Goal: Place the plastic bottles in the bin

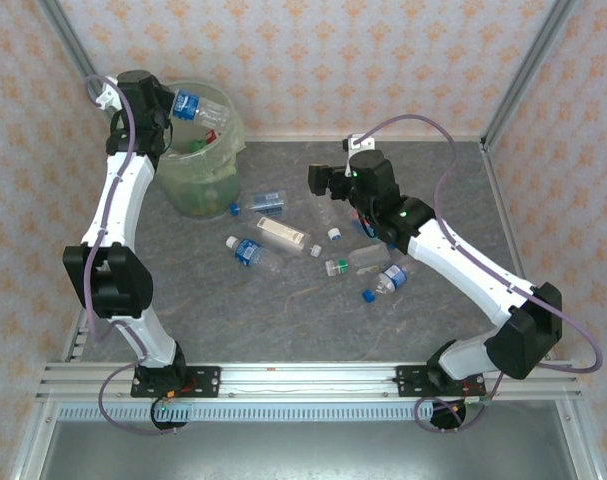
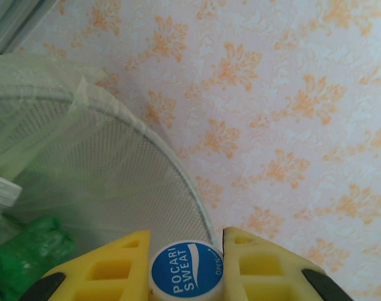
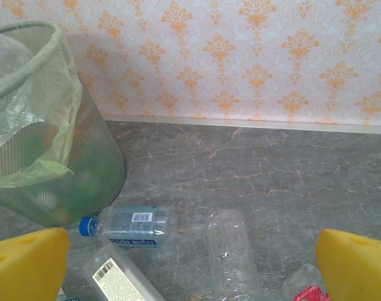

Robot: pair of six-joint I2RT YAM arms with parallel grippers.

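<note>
The left gripper (image 2: 187,279) is clamping its yellow fingers (image 2: 108,269) on the blue cap of a Pocari Sweat bottle (image 1: 190,103), holding it over the mouth of the bin (image 1: 195,190) at the far left, ready, I'd say, to drop it in. The right gripper (image 3: 193,269) is hanging with its jaws wide apart above the loose bottles (image 1: 283,235) lying mid-table, probably lining up its next pick.
</note>
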